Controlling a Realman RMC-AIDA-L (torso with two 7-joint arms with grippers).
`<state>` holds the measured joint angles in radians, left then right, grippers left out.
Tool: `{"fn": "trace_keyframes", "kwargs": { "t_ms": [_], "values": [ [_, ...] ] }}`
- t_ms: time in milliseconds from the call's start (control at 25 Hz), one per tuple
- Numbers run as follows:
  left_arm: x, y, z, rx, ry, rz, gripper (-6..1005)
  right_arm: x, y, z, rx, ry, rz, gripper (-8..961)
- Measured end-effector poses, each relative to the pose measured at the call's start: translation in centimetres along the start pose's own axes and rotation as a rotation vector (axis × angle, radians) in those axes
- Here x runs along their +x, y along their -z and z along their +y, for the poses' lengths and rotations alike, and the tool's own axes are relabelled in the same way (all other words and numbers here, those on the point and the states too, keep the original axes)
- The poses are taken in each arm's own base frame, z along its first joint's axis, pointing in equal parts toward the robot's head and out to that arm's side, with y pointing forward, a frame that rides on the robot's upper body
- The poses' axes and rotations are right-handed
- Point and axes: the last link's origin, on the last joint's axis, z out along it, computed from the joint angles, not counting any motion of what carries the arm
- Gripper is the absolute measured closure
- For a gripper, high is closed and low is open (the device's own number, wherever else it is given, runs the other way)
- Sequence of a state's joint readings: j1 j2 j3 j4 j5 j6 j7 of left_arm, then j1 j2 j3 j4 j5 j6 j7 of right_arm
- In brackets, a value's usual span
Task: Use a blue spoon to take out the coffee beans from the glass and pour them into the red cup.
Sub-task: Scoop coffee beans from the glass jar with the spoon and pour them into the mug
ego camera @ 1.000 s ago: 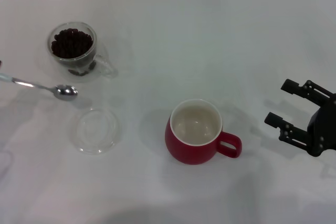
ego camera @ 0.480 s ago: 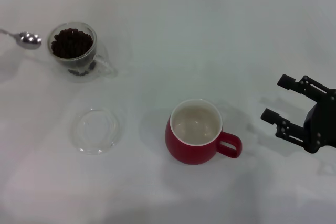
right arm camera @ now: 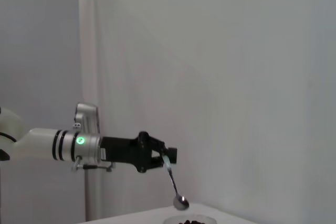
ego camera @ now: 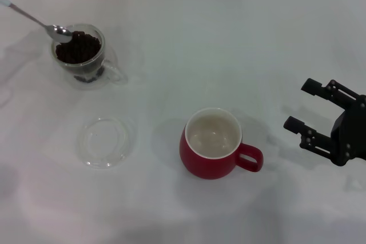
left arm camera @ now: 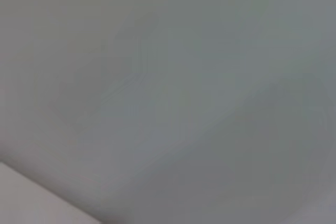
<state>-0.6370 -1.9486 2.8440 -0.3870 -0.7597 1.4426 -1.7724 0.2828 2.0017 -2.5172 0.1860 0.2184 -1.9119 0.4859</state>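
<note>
We note the blue spoon (ego camera: 35,19) at the far left of the table (ego camera: 229,38), slanting down from the head view's upper-left corner, its metal bowl right at the rim of the glass (ego camera: 81,54) above the coffee beans (ego camera: 78,47). Whether the bowl touches the beans we cannot tell.

The left gripper (right arm camera: 164,157) shows only in the right wrist view, seen from afar: it is pinched on the spoon's pale handle, the spoon (right arm camera: 175,184) hanging steeply downward from it with the bowl just over the beans (right arm camera: 190,222) at that picture's lower edge. The left wrist view shows us nothing we can make out.

The glass is heaped with beans, its clear handle turned toward the red cup (ego camera: 213,143). The cup stands well apart, near the table's middle, cream inside, no beans that we can see, handle pointing at the right gripper (ego camera: 304,108).

Right gripper hovers at the right edge, fingers spread, holding nothing.

A clear saucer (ego camera: 104,140) lies between glass and cup, nearer the robot.
</note>
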Motion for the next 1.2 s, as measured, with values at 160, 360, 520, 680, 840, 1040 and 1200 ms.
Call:
{"fn": "trace_keyframes", "kwargs": {
  "t_ms": [160, 360, 520, 680, 840, 1040, 1200],
  "values": [
    [-0.3, -1.7, 0.0, 0.040, -0.022, -0.049, 876, 0.0, 0.1, 0.0, 0.013, 0.001, -0.007, 173],
    [-1.5, -3.3, -0.1, 0.079, -0.032, -0.090, 875, 0.0, 0.1, 0.0, 0.014, 0.000, -0.010, 173],
    [-2.5, -3.7, -0.6, 0.125, -0.013, -0.093, 875, -0.1, 0.0, 0.0, 0.013, -0.002, -0.012, 172],
    [-3.1, -3.6, -1.3, 0.166, 0.004, -0.088, 876, -0.1, 0.0, -0.1, 0.017, 0.001, -0.015, 172],
    [-3.8, -3.8, -1.3, 0.160, 0.049, -0.077, 876, -0.2, -0.1, -0.2, 0.016, 0.003, -0.018, 172],
    [-4.0, -3.9, -1.1, 0.140, 0.113, -0.060, 875, -0.2, -0.2, -0.2, 0.017, 0.003, -0.016, 173],
    [-4.4, -3.8, -0.9, 0.126, 0.200, -0.058, 874, -0.2, -0.1, -0.3, 0.025, 0.005, -0.021, 176]
  ]
}}
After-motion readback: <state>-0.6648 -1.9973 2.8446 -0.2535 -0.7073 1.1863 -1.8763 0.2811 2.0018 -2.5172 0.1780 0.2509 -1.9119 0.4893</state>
